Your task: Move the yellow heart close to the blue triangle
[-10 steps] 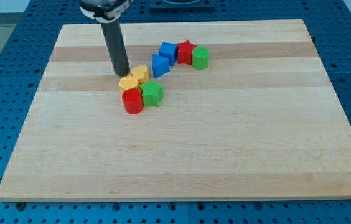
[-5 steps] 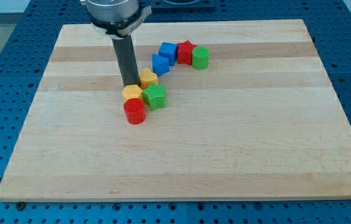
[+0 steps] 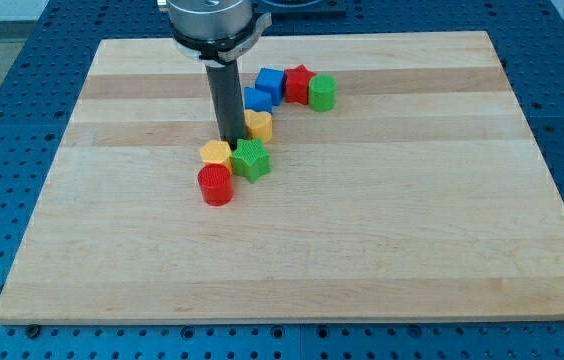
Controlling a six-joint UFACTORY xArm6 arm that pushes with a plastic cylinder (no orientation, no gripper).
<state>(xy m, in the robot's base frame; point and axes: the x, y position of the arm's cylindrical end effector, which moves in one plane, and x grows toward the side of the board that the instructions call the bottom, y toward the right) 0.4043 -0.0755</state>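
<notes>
A pale wooden board [image 3: 382, 230] lies on a blue pegboard table [image 3: 22, 60] and carries every block. The arm's dark rod [image 3: 227, 100] stands upright over the board's upper middle, and my tip [image 3: 233, 141] rests on the wood; the arm has no fingers, so nothing is grasped or released. The tip sits just left of the yellow heart [image 3: 258, 124], touching or nearly touching it. The blue triangle [image 3: 256, 99] lies just above the heart, partly hidden behind the rod. Up and right run a blue cube [image 3: 270, 82], a red star [image 3: 298, 83] and a green cylinder [image 3: 322, 92], close together. Crowding below the tip are a yellow hexagon [image 3: 216, 153], a green star [image 3: 251, 159] and a red cylinder [image 3: 215, 185].
</notes>
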